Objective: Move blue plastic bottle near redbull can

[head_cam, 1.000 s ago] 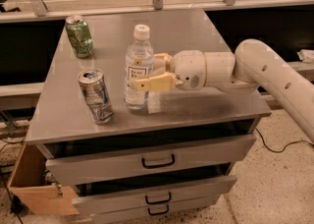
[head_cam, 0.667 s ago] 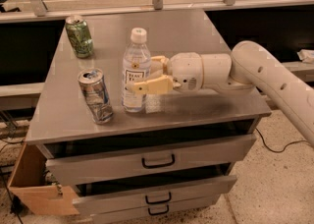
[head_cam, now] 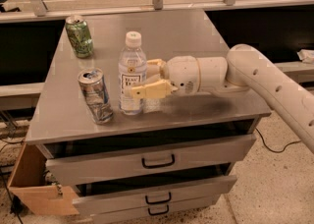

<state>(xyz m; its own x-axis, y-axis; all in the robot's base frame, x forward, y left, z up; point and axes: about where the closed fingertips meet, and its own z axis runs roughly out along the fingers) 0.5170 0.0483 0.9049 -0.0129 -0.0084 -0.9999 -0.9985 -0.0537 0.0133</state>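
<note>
The blue plastic bottle [head_cam: 131,73], clear with a white cap and white label, stands upright on the grey cabinet top [head_cam: 196,36]. The redbull can [head_cam: 95,95], silver-blue and dented, stands just left of it with a small gap between them. My gripper [head_cam: 142,77] reaches in from the right. It is opening around the bottle at label height, with one tan finger [head_cam: 149,89] in front and the other behind.
A green can [head_cam: 79,35] stands at the back left of the top. Drawers [head_cam: 157,161] sit below, the lower one slightly pulled out. A cardboard box [head_cam: 34,188] stands on the floor at the lower left. A rail and glass run behind the cabinet.
My gripper has carried the bottle a little to the left, closer to the redbull can. The cans have not moved.
</note>
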